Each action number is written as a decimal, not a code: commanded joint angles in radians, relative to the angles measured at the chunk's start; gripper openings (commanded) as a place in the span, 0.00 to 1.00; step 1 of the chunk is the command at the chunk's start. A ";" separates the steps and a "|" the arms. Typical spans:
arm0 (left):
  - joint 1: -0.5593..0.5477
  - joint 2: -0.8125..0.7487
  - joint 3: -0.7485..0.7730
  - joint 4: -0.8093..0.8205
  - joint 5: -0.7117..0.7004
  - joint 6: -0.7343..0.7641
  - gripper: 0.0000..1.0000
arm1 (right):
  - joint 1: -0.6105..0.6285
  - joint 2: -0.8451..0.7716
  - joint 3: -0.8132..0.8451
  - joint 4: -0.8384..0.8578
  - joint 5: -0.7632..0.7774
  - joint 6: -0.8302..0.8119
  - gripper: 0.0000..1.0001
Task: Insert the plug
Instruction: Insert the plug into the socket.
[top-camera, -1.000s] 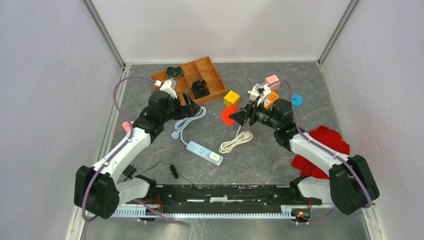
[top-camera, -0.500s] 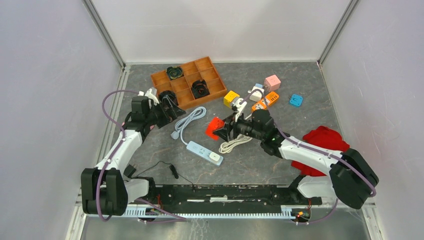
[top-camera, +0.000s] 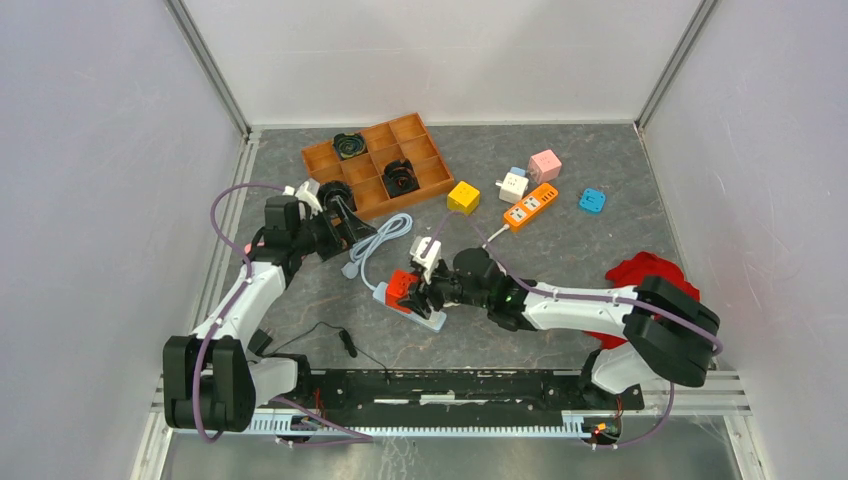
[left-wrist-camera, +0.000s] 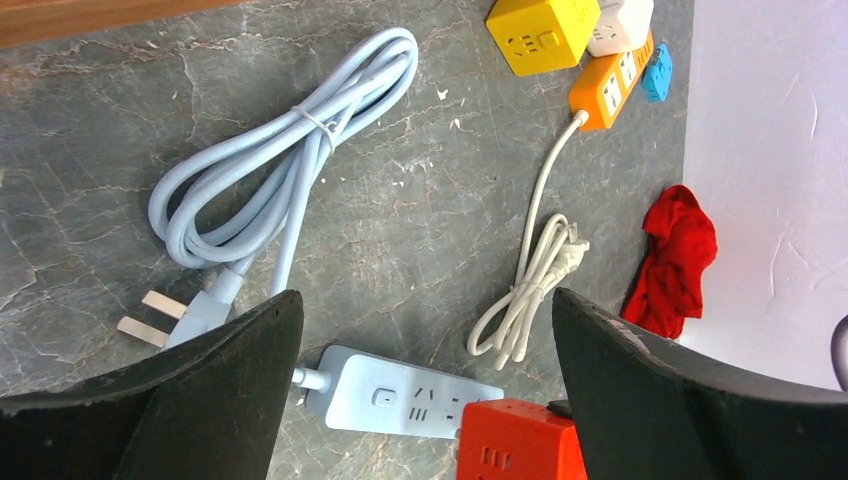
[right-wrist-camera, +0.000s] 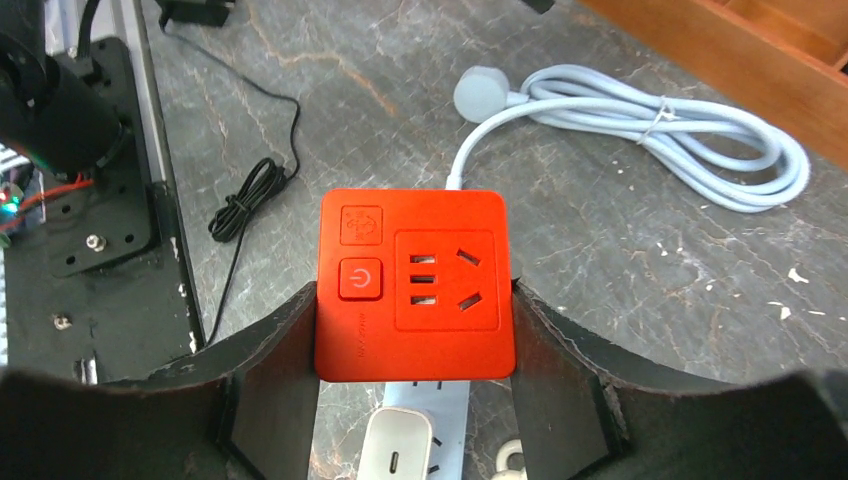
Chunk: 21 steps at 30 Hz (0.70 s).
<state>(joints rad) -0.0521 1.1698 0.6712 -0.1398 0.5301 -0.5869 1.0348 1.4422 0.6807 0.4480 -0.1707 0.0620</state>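
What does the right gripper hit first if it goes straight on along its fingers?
The right gripper is shut on the red cube socket, so the cube leads. It would likely meet the pale blue power strip just beyond it. I cannot tell how much gap is left.

The left pincer (left-wrist-camera: 425, 300) gapes wide by the coiled cord of a pale blue plastic power strip (left-wrist-camera: 395, 398), one end overlapped by a red plastic cube socket (left-wrist-camera: 520, 445).

Lab cell: white panel walls (top-camera: 440, 60)
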 joint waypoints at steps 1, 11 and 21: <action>0.004 -0.021 -0.007 0.043 0.046 -0.014 0.98 | 0.027 0.018 0.033 0.091 0.063 -0.054 0.33; 0.003 -0.015 -0.008 0.052 0.064 -0.022 0.98 | 0.030 0.055 0.005 0.124 0.055 -0.128 0.33; 0.004 -0.010 -0.012 0.058 0.075 -0.025 0.98 | 0.030 0.117 0.002 0.147 0.030 -0.131 0.32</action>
<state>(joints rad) -0.0521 1.1698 0.6643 -0.1230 0.5758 -0.5873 1.0622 1.5440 0.6804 0.5083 -0.1307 -0.0551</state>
